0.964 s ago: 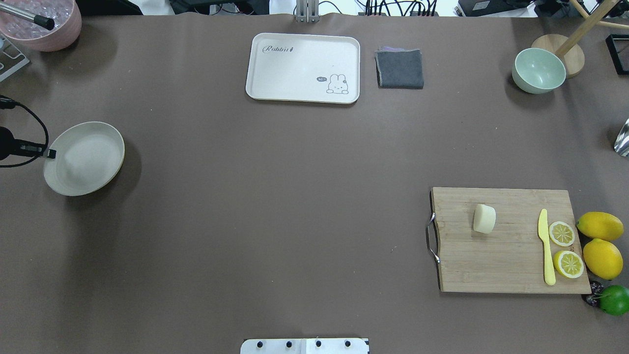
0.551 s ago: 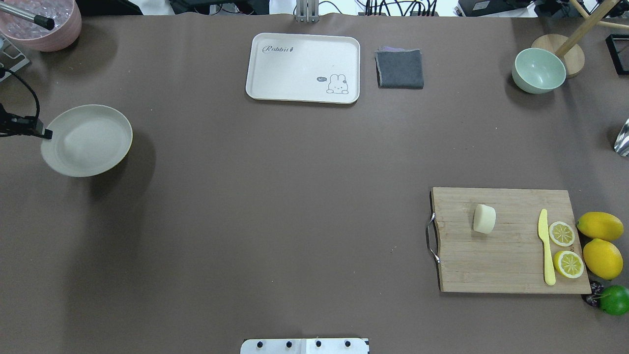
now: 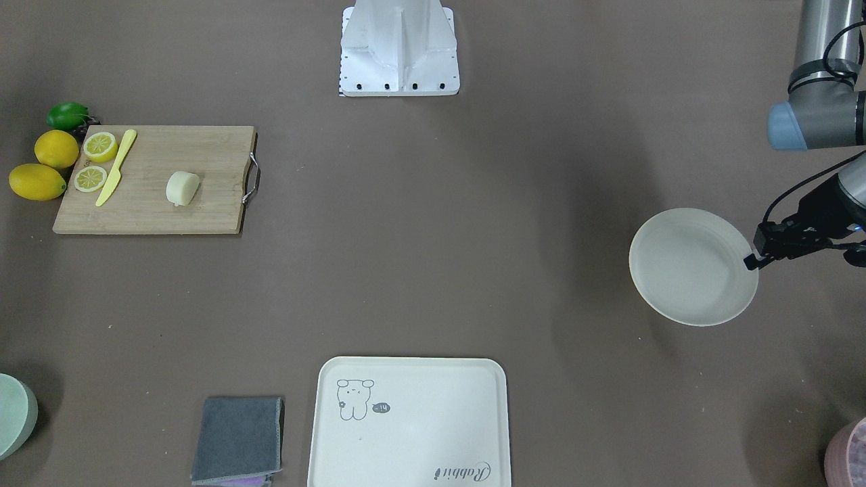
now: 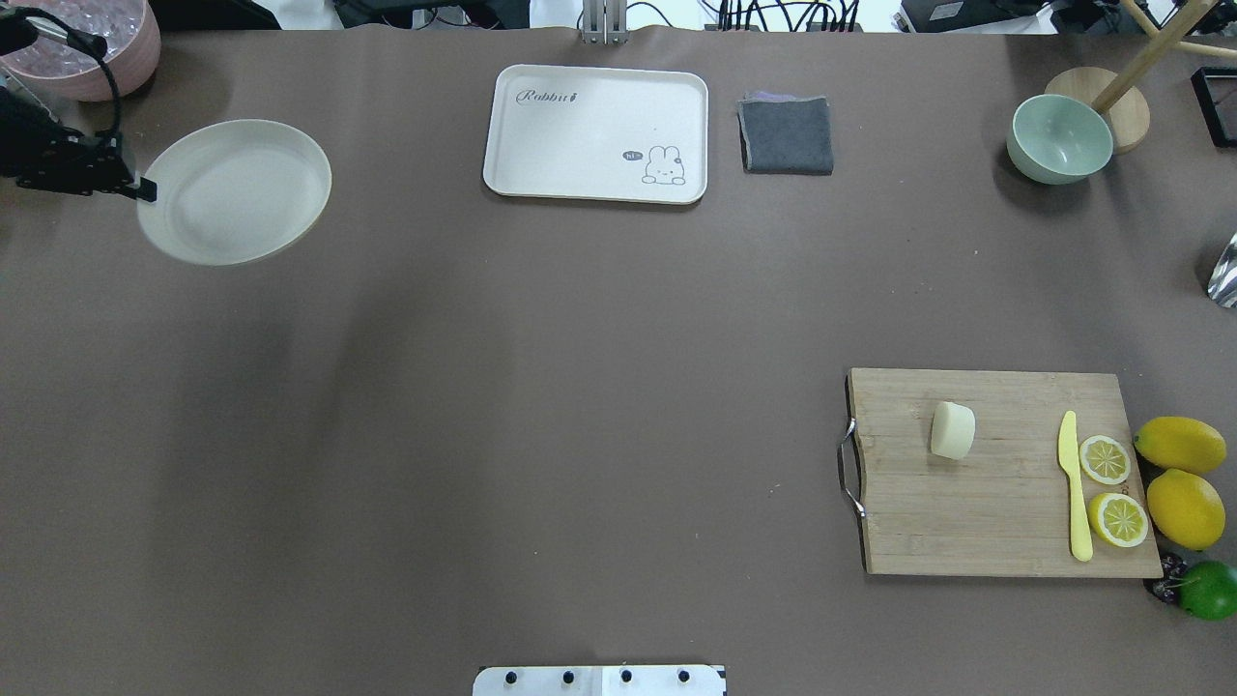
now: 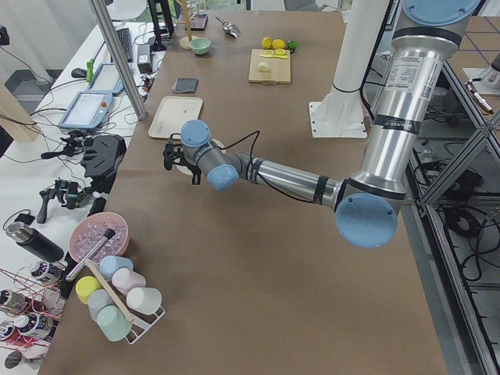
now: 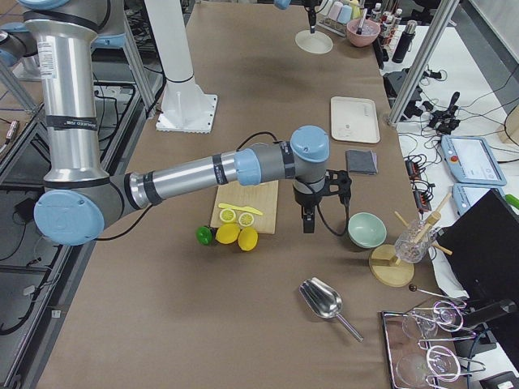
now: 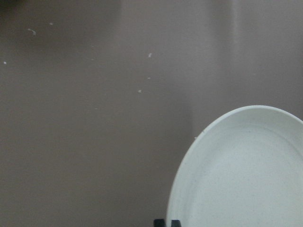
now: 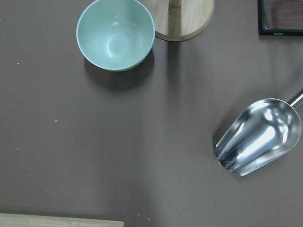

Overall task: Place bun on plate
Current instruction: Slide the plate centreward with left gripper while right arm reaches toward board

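Plate (image 4: 235, 191) off-white, bun (image 4: 952, 430) pale cream, table (image 4: 580, 387) plain brown. Tray (image 4: 580, 145) cream with grey rabbit print; cloth (image 4: 786, 135) dark grey, bowl (image 4: 1059, 138) pale green. Board (image 4: 986, 512) light wood grain, knife (image 4: 1073, 493) and lemon halves (image 4: 1105, 459) yellow, lime (image 4: 1208, 590) green.

— Where was the bun (image 4: 952, 430)?
— Lying on the wooden board (image 4: 995, 512); small, pale cream, smooth; nothing touched it.
— And the plate (image 4: 235, 191)?
— Round, off-white, empty; well apart from the bun; pinched at its rim by the left gripper (image 4: 145, 188), raised off the table.
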Controlling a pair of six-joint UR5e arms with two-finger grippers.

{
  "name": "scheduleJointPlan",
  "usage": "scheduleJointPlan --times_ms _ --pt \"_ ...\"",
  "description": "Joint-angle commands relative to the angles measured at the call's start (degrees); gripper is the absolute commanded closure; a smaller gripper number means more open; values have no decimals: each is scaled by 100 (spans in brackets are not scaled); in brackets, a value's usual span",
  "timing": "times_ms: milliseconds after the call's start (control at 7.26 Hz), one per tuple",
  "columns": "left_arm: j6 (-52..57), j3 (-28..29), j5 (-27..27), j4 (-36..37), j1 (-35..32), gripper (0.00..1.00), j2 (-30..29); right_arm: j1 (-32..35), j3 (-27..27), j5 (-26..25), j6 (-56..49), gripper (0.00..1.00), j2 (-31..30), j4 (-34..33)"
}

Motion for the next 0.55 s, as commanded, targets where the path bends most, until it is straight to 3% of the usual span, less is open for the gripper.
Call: scheduleJointPlan --times_ms 0,413 --pt "-1396 -415 772 73 906 100 -433 -1204 164 -533 1866 0 829 4" --pt "-2355 -389 2133 1142 2127 100 -1671 -2587 499 -1054 3383 0 1166 21"
